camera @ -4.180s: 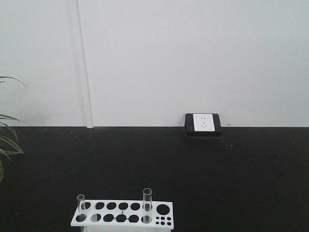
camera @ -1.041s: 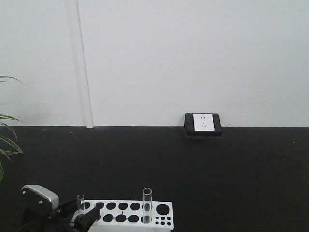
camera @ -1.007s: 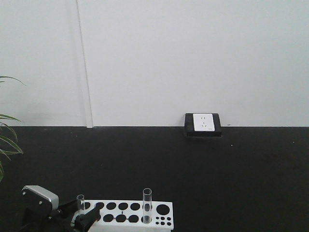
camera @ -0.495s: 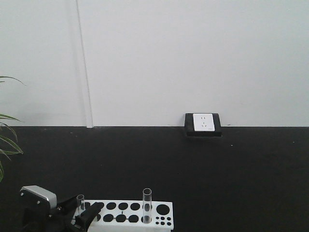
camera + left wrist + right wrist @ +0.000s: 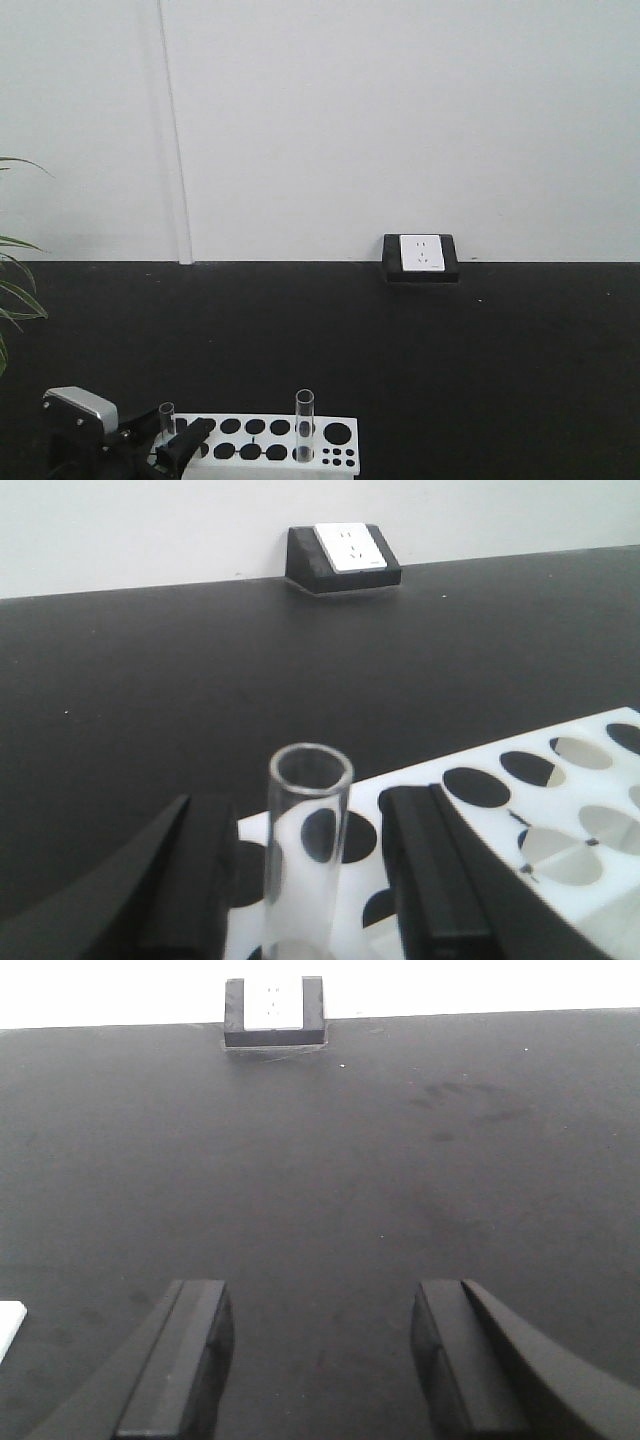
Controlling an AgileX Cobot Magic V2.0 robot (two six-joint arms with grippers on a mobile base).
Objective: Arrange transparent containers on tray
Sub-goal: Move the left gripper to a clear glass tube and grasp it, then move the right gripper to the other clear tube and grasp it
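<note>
your left gripper (image 5: 310, 825) straddled the slim clear glass test tube (image 5: 306, 880), jaws released for pinching; your right gripper (image 5: 325, 1360) hung released.

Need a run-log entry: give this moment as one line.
left end effector: open, straddling test tube in white rack, not touching | right end effector: open, empty | tray: not in view

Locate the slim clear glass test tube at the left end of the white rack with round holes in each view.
Exterior front-facing: the slim clear glass test tube stands at bottom left, in the left end of the white rack.
Left wrist-mounted: bottom centre, upright between the fingers of the open left gripper, touching neither.
Right wrist-mounted: not in it.
Shared landmark: the white wall socket in its black housing.
</note>
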